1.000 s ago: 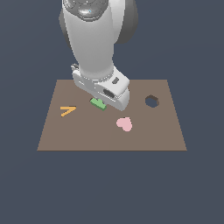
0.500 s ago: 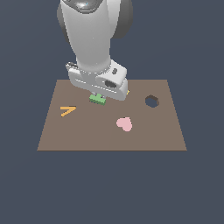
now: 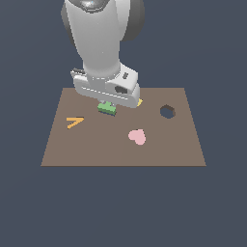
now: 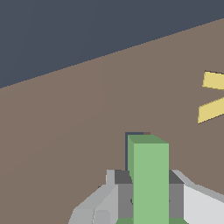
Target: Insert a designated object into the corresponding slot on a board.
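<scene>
Slot (image 4: 135, 134) — mostly behind T-block (image 4: 150, 175)

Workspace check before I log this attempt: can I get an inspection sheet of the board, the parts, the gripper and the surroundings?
Surface: brown board, flat, uncluttered.
Job's things: green T block held in the gripper, lifted just off the board; in the wrist view a dark slot edge shows right behind the block.
Clutter: orange V piece, pink heart, hexagonal hole, yellow piece.
Gripper: gripper shut on the block.
Cables: nothing seen.
Surroundings: plain dark background, nothing seen.
</scene>
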Available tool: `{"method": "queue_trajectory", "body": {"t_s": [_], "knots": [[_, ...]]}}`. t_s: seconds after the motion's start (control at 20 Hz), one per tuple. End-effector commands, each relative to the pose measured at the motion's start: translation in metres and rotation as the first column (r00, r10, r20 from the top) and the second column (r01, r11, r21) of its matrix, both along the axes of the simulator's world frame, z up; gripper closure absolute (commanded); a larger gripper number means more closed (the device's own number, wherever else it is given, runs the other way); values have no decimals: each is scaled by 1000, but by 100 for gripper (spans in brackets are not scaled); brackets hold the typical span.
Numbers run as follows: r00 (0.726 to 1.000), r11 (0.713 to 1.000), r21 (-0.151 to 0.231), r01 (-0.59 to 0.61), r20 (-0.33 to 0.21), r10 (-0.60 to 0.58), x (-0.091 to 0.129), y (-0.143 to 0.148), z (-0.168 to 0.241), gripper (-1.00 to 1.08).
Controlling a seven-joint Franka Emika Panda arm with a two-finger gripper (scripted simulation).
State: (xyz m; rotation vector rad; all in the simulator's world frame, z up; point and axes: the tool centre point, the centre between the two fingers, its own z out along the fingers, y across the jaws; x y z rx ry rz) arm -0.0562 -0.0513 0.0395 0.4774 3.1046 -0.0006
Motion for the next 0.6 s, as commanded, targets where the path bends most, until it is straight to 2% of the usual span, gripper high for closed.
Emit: {"method": "queue_trajectory", "body": {"t_s": [0.0, 0.3, 0.35, 0.55], "knots": [[1000, 1000, 0, 0, 0, 0, 0, 0, 0, 108], [1000, 1000, 0, -4, 0, 4, 0, 0, -10, 108], [1000, 1000, 0, -4, 0, 4, 0, 0, -10, -92], [1000, 1000, 0, -4, 0, 4, 0, 0, -10, -92]]}}
